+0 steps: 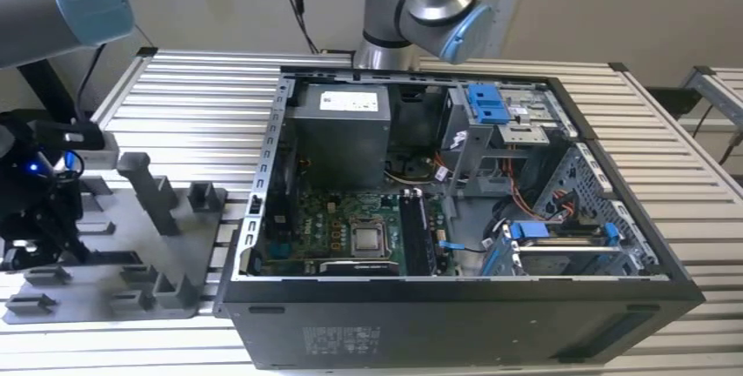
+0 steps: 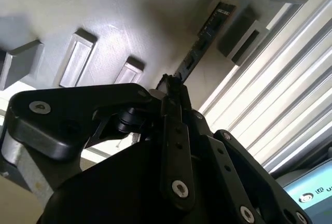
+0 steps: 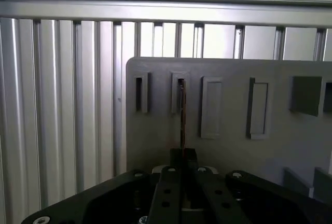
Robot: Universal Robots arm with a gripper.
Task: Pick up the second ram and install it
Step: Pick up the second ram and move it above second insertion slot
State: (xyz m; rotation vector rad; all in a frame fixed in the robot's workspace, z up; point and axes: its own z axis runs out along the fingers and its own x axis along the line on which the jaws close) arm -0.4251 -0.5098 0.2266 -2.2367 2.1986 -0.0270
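Fingers narrow, pinching thin dark memory board just above grey plastic holder tray on slatted counter, at the exterior view's left. We fear thin grip slips.

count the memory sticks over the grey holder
1: the memory stick hangs on edge just above the grey holder, its near end pinched by the gripper. More could hide behind the gripper.

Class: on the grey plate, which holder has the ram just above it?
The holder straight ahead of the gripper: the ram hangs edge-on just above its slot, near end in the gripper. The neighbouring holders' slots are bare.
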